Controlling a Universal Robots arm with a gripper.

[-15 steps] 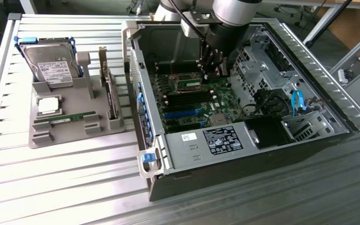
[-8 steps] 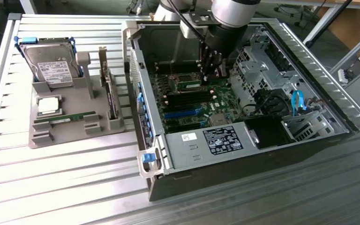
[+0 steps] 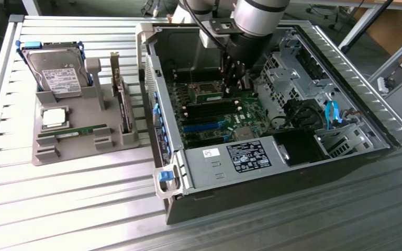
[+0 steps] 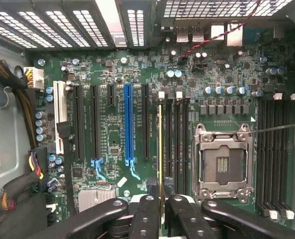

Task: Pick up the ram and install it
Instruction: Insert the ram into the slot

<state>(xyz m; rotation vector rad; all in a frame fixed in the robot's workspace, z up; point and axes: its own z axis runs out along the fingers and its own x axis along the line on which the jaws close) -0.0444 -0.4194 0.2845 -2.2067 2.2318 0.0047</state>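
The gripper (image 4: 160,211) held the ram (image 4: 160,149) edge-on between its black fingers (image 4: 146,216), so the stick showed as one thin yellow line above the green motherboard (image 4: 112,74). It lay along the black memory slots (image 4: 177,144), between the blue slot (image 4: 128,124) and the open processor socket (image 4: 223,162), seemingly not yet seated.

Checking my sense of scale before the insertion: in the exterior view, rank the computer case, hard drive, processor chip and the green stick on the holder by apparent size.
1. computer case
2. hard drive
3. processor chip and green stick: not ranked; the stick looks longer, the chip broader.
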